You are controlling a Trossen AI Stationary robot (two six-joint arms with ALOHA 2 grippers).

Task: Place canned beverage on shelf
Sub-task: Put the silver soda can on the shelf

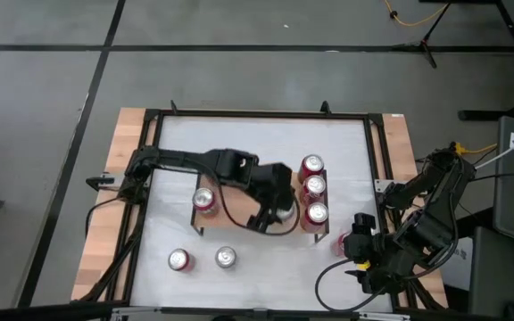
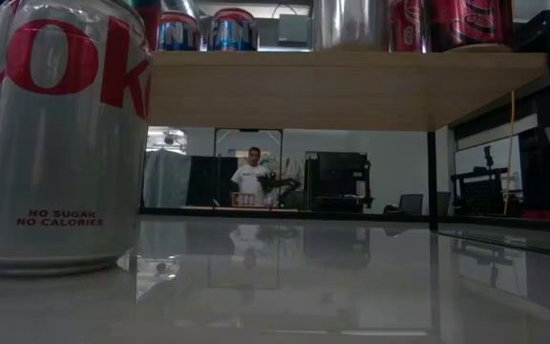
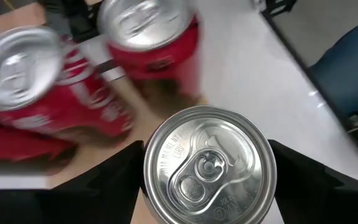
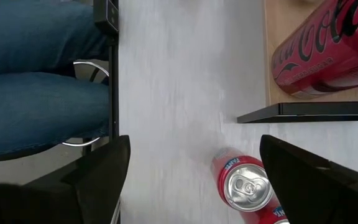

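Over the shelf [image 1: 239, 214] edge, left gripper [image 3: 207, 168] clamped on silver can [image 3: 208, 165] (three red cans [image 1: 313, 189] beside), right gripper [image 1: 361, 242] parted, empty.

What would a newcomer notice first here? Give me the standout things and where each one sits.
The left tool is shut on a silver can, held over the shelf at mid-table, beside a row of three red cans on the shelf's right end. A big silver can marked no sugar fills the low view's left. The right tool waits open at the table's right edge, above a red can.
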